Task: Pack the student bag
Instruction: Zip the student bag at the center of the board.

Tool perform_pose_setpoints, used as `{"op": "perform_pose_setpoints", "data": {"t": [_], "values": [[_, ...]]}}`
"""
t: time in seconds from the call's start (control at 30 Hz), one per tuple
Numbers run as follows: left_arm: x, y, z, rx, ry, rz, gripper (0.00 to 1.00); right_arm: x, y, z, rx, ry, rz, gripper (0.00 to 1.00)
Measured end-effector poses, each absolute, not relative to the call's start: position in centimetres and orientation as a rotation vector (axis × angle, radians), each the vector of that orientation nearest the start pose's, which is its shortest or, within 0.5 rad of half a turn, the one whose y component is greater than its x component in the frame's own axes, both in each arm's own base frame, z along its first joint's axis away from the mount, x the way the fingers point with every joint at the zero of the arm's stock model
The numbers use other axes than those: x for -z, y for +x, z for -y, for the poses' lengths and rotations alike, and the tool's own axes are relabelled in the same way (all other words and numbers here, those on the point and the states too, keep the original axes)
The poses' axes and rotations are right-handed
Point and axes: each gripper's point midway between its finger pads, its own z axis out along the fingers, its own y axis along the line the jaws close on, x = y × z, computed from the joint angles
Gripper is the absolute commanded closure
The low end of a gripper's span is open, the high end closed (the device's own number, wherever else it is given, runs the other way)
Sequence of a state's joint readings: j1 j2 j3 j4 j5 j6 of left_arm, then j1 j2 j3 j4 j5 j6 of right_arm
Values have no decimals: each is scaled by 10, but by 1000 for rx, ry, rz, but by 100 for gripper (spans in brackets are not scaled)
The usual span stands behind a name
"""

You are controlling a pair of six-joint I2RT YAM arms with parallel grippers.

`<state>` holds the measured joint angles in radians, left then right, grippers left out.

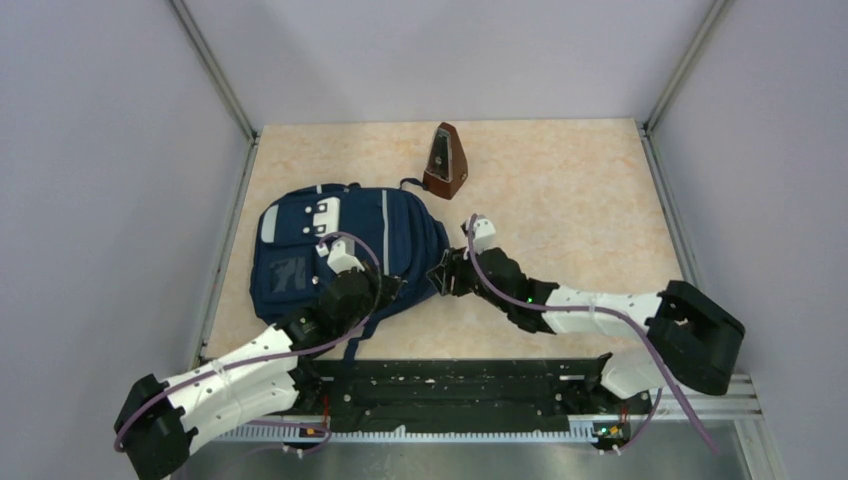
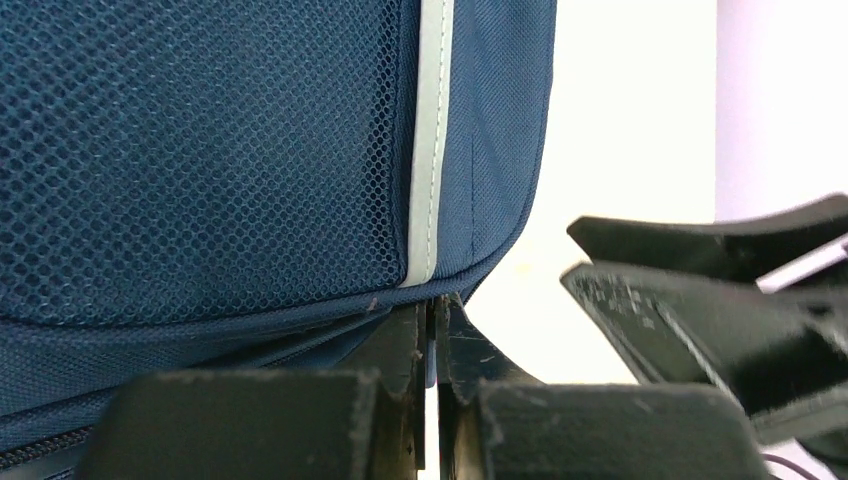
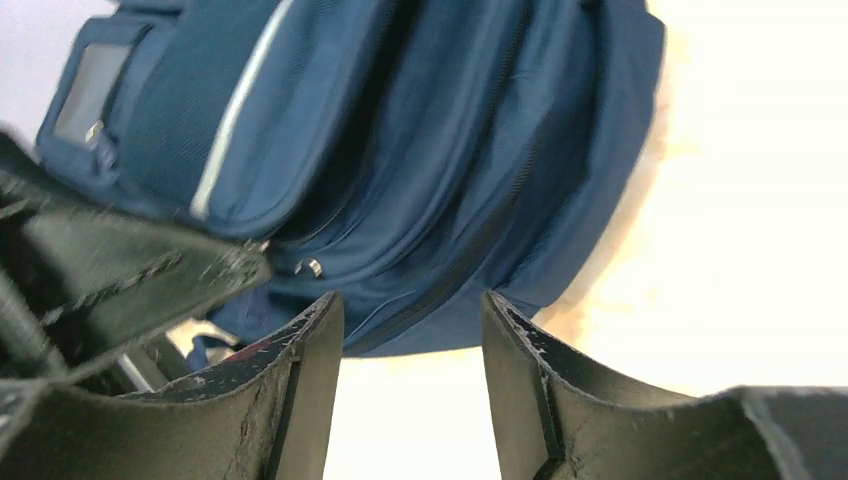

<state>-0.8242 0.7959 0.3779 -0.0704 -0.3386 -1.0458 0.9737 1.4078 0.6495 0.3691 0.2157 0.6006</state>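
Observation:
The student bag (image 1: 300,250), navy with thin light-grey stripes, lies flat on the left half of the table. My left gripper (image 1: 392,288) is at the bag's near right corner. In the left wrist view the gripper (image 2: 435,305) is shut, with a thin blue sliver of the bag (image 2: 200,150) pinched between its fingers under the seam. My right gripper (image 1: 447,272) is just off the bag's right edge. In the right wrist view it (image 3: 412,300) stands open with the bag's edge and bare tabletop showing between its fingers. The bag (image 3: 420,150), zips closed, lies just beyond its tips.
A brown pyramid-shaped metronome (image 1: 445,160) stands upright behind the bag, near the table's far edge. Grey walls with metal posts enclose the table on three sides. A black rail (image 1: 450,385) runs along the near edge between the arm bases.

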Motion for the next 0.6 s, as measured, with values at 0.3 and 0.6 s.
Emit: {"op": "perform_pose_setpoints", "data": {"t": [0.3, 0.6], "values": [[-125, 217, 200, 829, -459, -2073, 100, -161, 196, -363, -833, -565, -1771, 55], [-125, 217, 200, 831, -467, -2075, 100, -141, 192, -398, -767, -689, -1773, 62]]}}
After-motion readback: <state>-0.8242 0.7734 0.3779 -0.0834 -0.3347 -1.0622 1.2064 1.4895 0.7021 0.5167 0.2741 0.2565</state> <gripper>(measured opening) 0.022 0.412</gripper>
